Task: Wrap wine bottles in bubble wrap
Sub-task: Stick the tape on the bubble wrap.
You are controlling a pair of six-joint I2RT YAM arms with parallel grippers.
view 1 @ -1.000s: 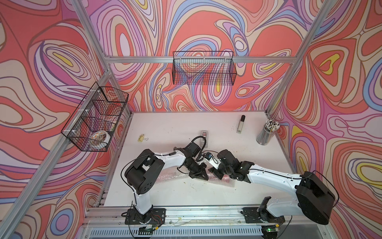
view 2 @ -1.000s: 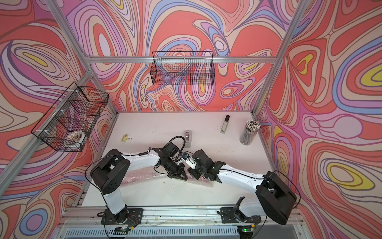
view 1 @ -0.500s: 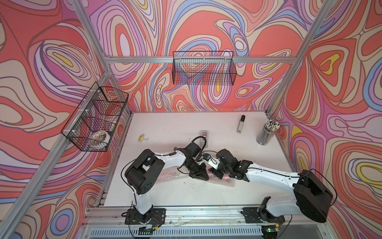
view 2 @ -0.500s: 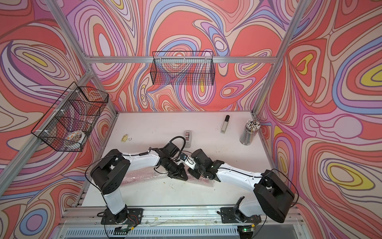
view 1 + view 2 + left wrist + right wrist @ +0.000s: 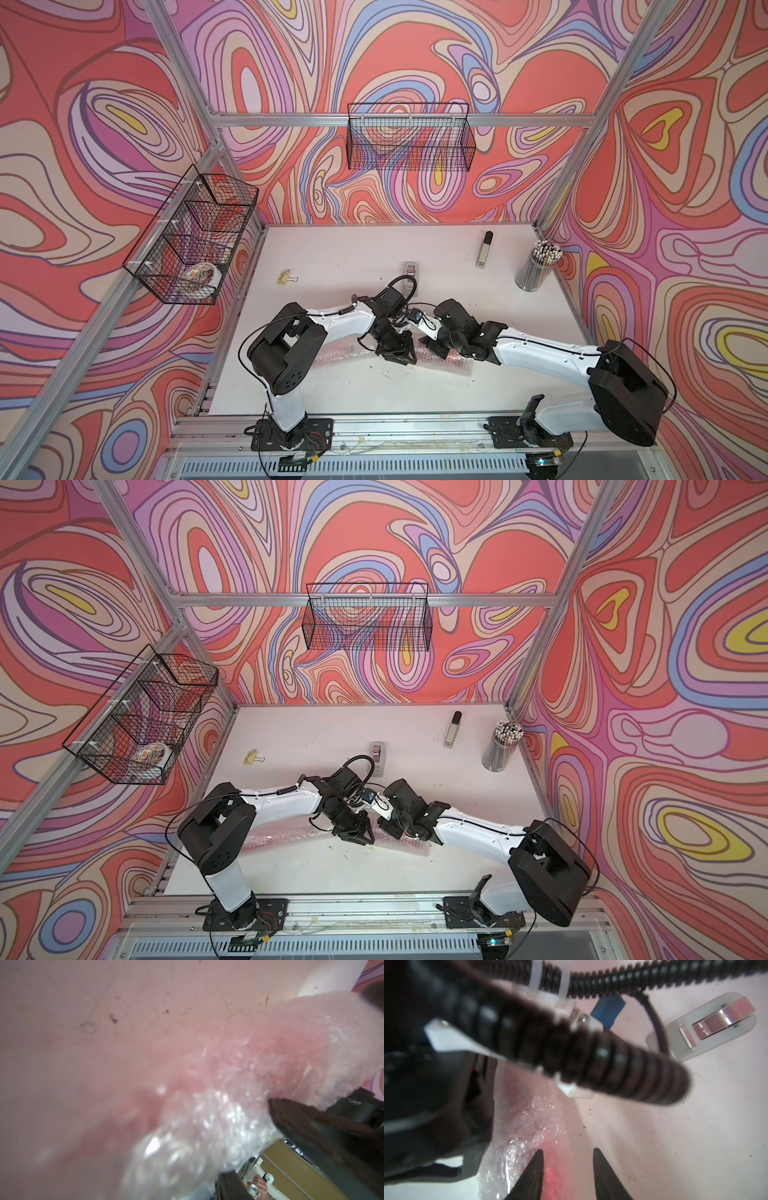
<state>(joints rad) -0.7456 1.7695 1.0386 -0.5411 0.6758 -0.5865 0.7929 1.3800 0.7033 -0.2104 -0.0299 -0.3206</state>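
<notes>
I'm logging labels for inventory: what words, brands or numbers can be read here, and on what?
No text can be read.
bubble wrap: only a pink blur shows through, no label legible.
blue tag: blurred, no print visible.
tape dispenser: no marking visible.

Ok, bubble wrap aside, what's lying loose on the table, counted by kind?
Tape dispenser: 1
Binder clip: 1
Silver-and-black bar: 1
Pencil cup: 1
Total: 4
</notes>
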